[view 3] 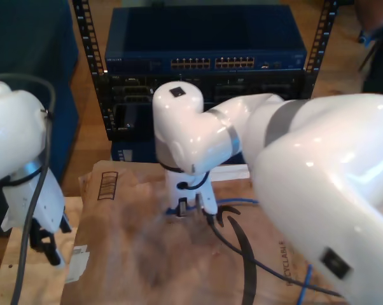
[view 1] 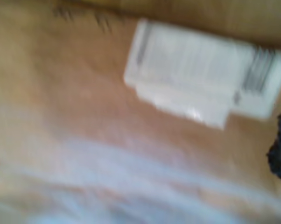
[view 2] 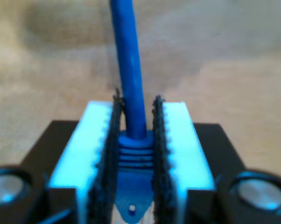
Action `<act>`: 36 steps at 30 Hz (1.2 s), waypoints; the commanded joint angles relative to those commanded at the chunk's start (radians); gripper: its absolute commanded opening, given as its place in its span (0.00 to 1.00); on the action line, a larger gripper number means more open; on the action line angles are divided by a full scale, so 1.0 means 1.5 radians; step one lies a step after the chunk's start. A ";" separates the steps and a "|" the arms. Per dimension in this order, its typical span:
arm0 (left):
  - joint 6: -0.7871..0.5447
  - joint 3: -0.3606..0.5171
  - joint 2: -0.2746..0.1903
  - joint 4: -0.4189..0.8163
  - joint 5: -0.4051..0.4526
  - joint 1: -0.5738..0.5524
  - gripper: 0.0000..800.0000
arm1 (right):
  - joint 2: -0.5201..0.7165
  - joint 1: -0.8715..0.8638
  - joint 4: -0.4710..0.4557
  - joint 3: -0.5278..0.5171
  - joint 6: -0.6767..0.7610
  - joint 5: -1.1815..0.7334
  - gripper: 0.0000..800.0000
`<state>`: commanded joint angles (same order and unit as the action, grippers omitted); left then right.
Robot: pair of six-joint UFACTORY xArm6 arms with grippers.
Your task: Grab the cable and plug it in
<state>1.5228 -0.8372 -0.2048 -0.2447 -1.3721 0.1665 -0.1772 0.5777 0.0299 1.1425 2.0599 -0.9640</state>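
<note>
A large white robot arm (view 3: 293,165) is reaching in from the exterior view's right, bending down over a flat brown cardboard sheet (view 3: 128,254). Behind it, a dark blue rack-mounted network switch (view 3: 204,47) is sitting in a black rack. A smaller-looking white arm (view 3: 20,159) is hanging at the exterior view's left, near a white paper label (view 1: 201,74) stuck on the cardboard. My second end effector (view 2: 136,140) is clamping its white, black-padded fingers (view 2: 178,140) around the ribbed boot of the thin bright blue network cable (view 2: 130,70), which is trailing away over the cardboard. My first end effector (view 1: 140,154) is showing only dark blurred edges, but it is open.
</note>
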 joint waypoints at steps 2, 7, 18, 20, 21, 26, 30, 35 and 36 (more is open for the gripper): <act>-0.001 -0.017 0.000 -0.048 -0.007 -0.001 1.00 | 0.058 -0.028 0.000 -0.037 0.001 -0.007 0.00; -0.006 -0.045 0.000 -0.128 -0.007 -0.021 1.00 | 0.202 -0.095 0.029 -0.128 -0.002 -0.018 0.00; -0.007 -0.094 0.000 -0.248 -0.008 -0.132 1.00 | 0.361 -0.158 0.147 -0.154 -0.008 -0.107 0.00; -0.008 -0.098 0.000 -0.263 -0.007 -0.150 1.00 | 0.375 -0.158 0.170 -0.154 -0.009 -0.108 0.00; -0.008 -0.101 0.000 -0.267 -0.007 -0.158 1.00 | 0.379 -0.158 0.178 -0.153 -0.009 -0.113 0.00; -0.009 -0.122 0.000 -0.287 -0.009 -0.177 1.00 | 0.389 -0.163 0.194 -0.141 -0.009 -0.130 0.00; -0.069 -0.132 0.000 -0.370 -0.057 -0.174 1.00 | 0.405 -0.163 0.207 -0.140 -0.009 -0.131 0.00; -0.102 -0.132 0.000 -0.442 -0.088 -0.166 1.00 | 0.417 -0.162 0.231 -0.131 -0.016 -0.133 0.00; -0.104 -0.132 0.000 -0.442 -0.093 -0.165 1.00 | 0.419 -0.162 0.239 -0.130 -0.017 -0.138 0.00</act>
<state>1.3663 -1.0351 -0.2048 -0.9076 -1.5117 -0.0806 0.4519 0.3353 0.3890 0.9477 2.0338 -1.1711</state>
